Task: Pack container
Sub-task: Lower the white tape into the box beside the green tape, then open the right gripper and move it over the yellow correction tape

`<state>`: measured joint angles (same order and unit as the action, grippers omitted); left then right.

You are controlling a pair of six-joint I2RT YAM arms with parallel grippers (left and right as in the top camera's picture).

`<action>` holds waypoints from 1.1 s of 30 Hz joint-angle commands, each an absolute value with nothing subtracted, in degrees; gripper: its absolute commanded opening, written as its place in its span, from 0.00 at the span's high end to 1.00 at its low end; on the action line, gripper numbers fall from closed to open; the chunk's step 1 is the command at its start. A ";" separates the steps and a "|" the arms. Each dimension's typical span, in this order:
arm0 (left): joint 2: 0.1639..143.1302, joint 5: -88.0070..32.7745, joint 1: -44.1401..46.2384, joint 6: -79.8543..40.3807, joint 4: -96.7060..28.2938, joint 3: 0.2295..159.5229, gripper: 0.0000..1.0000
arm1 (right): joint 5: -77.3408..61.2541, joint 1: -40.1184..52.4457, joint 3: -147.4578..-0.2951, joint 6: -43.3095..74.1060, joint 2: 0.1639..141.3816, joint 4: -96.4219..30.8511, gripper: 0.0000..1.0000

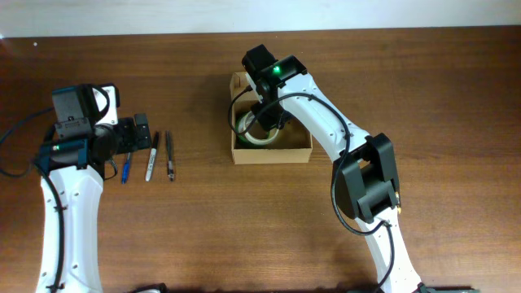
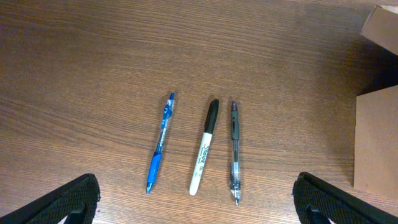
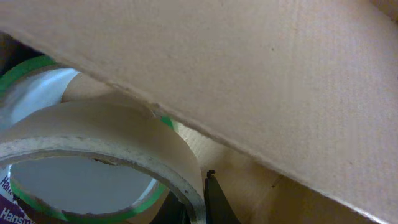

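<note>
Reaching into the tan cardboard box [image 1: 271, 155], the right gripper [image 1: 264, 120] meets a beige tape roll [image 3: 93, 134]; cannot tell if clamped. Lifting might drag the box.

The small tan cardboard box [image 1: 271, 155] sits on the brown wooden worktop [image 1: 244, 236], behind its middle. Inside the box, toward its left side, a cream tape roll [image 3: 93, 140] overlaps a green-edged clear tape roll [image 3: 31, 71]. The right gripper [image 1: 264, 114] reaches into the box above them. Well left of the box, three pens lie side by side, apart. The blue plastic pen [image 2: 159, 144] is leftmost, the white marker with black cap [image 2: 204, 147] is in the middle, and the clear grey pen [image 2: 234, 152] is nearest the box.
</note>
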<state>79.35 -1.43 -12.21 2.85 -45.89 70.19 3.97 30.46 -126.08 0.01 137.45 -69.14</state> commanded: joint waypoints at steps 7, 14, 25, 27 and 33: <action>79.66 -1.23 -12.53 3.75 -45.91 71.18 0.01 | 0.43 30.72 -126.10 0.23 136.68 -69.38 0.96; 79.66 -1.23 -12.53 3.75 -45.91 71.18 0.00 | 0.64 32.14 -126.13 -0.01 136.66 -68.84 0.96; 79.66 -1.23 -12.53 3.75 -45.91 71.18 0.00 | 0.64 32.27 -126.72 -0.01 136.66 -68.34 0.67; 79.66 -1.23 -12.53 3.75 -45.91 71.18 0.00 | 0.67 32.29 -126.91 -0.01 136.31 -68.58 0.55; 79.66 -1.23 -12.53 3.75 -45.91 71.18 0.01 | 4.45 32.29 -135.17 -0.23 134.89 -73.71 0.55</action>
<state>79.35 -1.45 -12.21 2.85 -45.91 70.19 1.63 32.03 -128.97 -0.23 137.45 -72.27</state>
